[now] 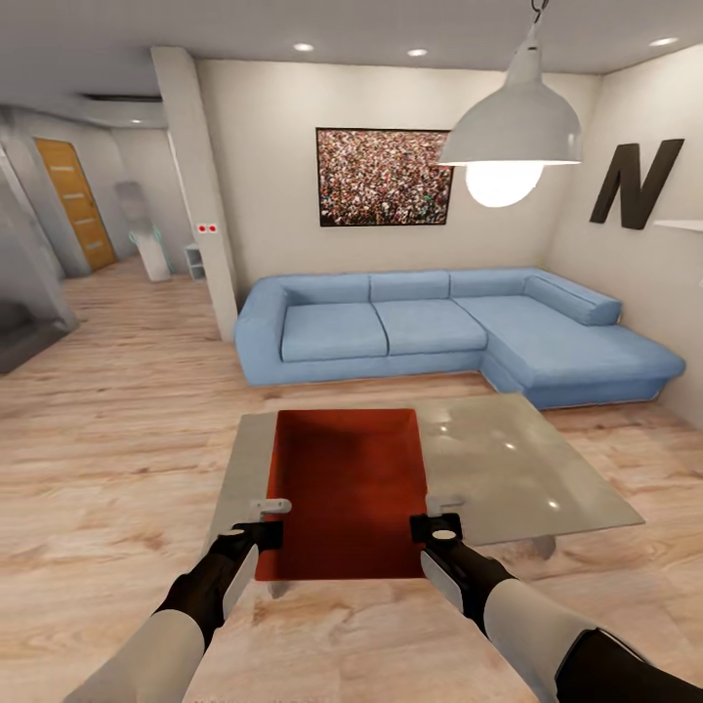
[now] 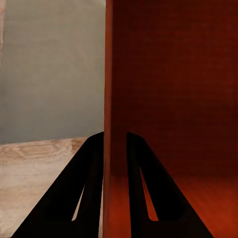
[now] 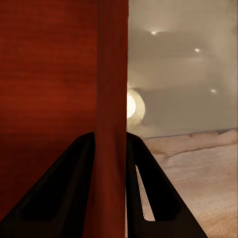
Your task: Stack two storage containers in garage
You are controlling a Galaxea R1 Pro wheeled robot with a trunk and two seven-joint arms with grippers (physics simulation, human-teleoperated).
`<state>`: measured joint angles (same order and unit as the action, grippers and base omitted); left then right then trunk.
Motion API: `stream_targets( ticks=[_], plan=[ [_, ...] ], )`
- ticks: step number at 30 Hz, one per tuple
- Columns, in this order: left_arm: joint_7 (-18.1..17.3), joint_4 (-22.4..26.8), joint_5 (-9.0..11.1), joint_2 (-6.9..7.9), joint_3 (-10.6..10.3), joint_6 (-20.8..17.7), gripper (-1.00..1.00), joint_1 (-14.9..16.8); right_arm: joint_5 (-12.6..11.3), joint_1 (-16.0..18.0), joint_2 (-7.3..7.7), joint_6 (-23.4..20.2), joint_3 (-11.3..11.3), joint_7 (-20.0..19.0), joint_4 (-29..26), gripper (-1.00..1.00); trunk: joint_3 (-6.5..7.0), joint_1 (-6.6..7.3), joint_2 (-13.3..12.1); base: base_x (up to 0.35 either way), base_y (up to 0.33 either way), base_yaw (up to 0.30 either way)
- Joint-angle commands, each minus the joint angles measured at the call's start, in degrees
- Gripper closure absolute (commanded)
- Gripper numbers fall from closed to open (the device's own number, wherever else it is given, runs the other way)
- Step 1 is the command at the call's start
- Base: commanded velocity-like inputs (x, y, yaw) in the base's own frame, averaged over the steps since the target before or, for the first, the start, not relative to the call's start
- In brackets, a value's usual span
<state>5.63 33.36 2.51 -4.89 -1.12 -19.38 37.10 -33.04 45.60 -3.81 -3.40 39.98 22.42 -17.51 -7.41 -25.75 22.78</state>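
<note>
Looking from the head, the orange-red storage container (image 1: 347, 493) is held above the glass tabletop (image 1: 508, 459) before the blue sofa (image 1: 439, 327); the left tool (image 1: 262, 534) grips its left wall, the right tool (image 1: 434, 528) its right wall; in the left wrist view, black fingers (image 2: 141, 183) pinch the thin wall (image 2: 107, 99); in the right wrist view, fingers (image 3: 74, 188) clamp the wall (image 3: 111, 99) likewise.
</note>
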Motion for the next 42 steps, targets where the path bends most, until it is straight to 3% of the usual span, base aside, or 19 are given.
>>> stream_targets(
  ticks=[1,42],
  plan=[
    [0.61,0.22,-0.14,-0.04,-0.11,2.68,1.0,0.08,-1.76,0.01,0.02,-0.38,1.24,0.61,0.02,1.0,-0.13,-0.03,0.14,0.0,0.0,0.282],
    [0.71,0.38,-0.22,-0.04,-0.02,2.57,1.0,0.08,-1.76,0.01,0.03,-0.38,1.24,0.61,0.02,1.0,-0.13,-0.03,0.14,0.0,0.0,0.282]
  ],
)
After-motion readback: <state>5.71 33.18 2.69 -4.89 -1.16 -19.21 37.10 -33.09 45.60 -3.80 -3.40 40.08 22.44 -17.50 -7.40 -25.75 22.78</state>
